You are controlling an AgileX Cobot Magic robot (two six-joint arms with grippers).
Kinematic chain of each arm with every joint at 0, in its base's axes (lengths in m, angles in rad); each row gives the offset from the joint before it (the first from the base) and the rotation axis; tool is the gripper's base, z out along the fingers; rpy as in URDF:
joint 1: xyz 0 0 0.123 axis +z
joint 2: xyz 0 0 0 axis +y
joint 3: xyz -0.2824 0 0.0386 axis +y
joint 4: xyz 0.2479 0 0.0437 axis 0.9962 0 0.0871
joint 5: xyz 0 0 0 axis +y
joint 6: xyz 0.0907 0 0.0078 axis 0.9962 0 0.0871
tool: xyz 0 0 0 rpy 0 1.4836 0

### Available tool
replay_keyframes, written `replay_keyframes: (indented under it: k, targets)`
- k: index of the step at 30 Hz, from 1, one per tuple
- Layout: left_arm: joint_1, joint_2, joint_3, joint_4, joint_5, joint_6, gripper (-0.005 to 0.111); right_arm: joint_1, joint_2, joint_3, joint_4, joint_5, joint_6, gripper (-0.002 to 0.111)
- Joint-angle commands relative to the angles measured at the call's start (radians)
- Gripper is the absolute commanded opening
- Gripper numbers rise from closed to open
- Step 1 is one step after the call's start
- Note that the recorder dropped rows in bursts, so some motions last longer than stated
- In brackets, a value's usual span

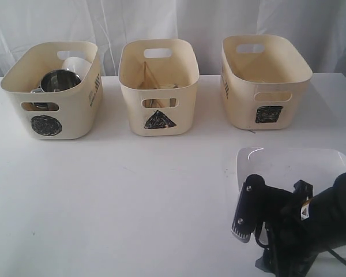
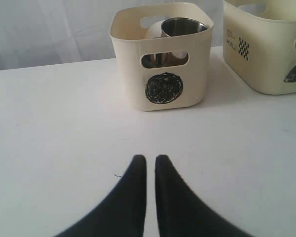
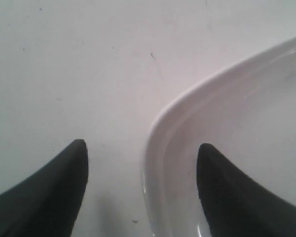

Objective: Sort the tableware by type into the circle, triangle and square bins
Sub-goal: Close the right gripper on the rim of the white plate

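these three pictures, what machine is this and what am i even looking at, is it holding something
It is a two-armed robot at a white table. One picture is from a camera off the arms; the other two look out from each wrist. Three cream bins stand in a row: the circle bin with a steel mug, the triangle bin, the square bin. The left gripper is shut and empty. The right gripper is open, straddling the rim of a white plate, not gripping it.

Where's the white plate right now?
The white plate lies on the table at the exterior view's lower right, before the square bin, its rim between the open right claw.
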Motion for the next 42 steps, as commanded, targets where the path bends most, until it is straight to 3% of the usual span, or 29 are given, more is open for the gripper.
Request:
replay_keyframes:
  k: [1,8,17,18,27,42]
  targets:
    - [0.000,-0.005,0.004,-0.011,-0.005,-0.006,0.013,0.018,0.047,0.003,0.008,-0.028,0.001,0.060]
    - [0.000,-0.005,0.004,-0.011,-0.005,-0.006,0.013,0.018,0.079,0.003,0.008,-0.077,0.034,0.054]
    - [0.000,-0.005,0.004,-0.011,-0.005,-0.006,0.013,0.018,0.079,0.003,0.008,-0.087,0.125,0.002]
    - [0.000,-0.005,0.004,-0.011,-0.005,-0.006,0.013,0.018,0.078,0.003,0.008,-0.084,0.133,0.000]
    - [0.000,-0.005,0.004,-0.011,-0.005,-0.006,0.013,0.018,-0.072,0.003,0.024,-0.071,0.260,0.000]
    - [0.000,-0.005,0.004,-0.011,-0.005,-0.006,0.013,0.018,-0.333,-0.021,0.052,-0.018,0.261,0.000]
